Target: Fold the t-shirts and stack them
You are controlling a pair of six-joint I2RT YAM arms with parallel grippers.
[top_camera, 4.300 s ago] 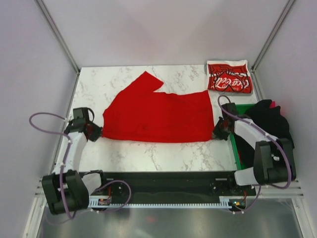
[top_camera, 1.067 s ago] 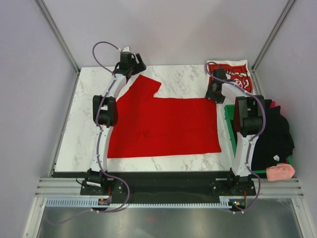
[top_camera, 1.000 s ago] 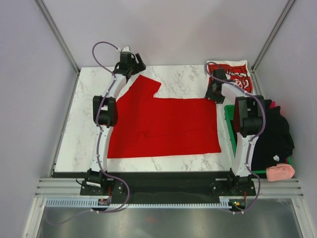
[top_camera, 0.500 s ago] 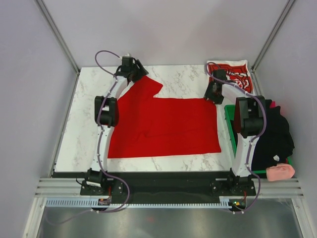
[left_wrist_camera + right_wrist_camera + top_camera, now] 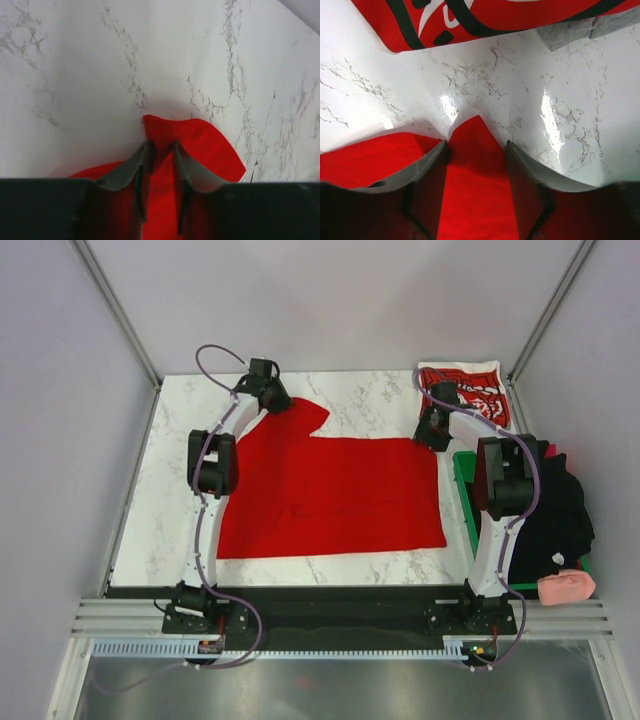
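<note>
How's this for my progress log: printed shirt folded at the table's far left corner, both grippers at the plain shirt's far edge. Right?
Not quite. The top view shows the printed shirt folded at the far right corner; the rest holds.

The grippers are closing on the red t-shirt (image 5: 205, 145) above the marble table (image 5: 75, 75)

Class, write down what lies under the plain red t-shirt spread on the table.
The marble table shows all around the plain red t-shirt, so the shirt lies on that. The cloth hides whatever else may be beneath it.
</note>
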